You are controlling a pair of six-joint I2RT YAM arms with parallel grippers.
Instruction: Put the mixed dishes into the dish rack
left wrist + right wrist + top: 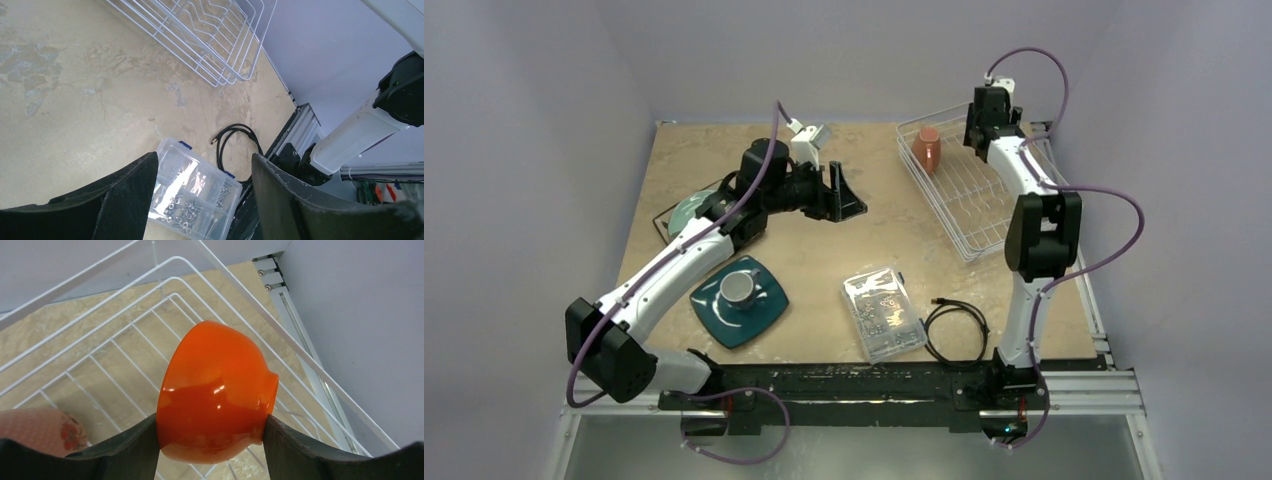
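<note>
The right tool (211, 422) was clamped on the orange bowl (215, 380), which lay tilted on its side over the far end of the dish rack (972, 200), the pink cup (40, 430) just beside it. The left tool (204, 159) hung wide open and empty above the bench (75, 100).

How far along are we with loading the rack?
One item looks done: the pink cup sits in the dish rack. In hand: the right gripper is shut on the orange bowl over the rack. Left on the table: the small grey mug on the dark teal square plate, and the pale green plate. The left gripper is open and empty.
</note>
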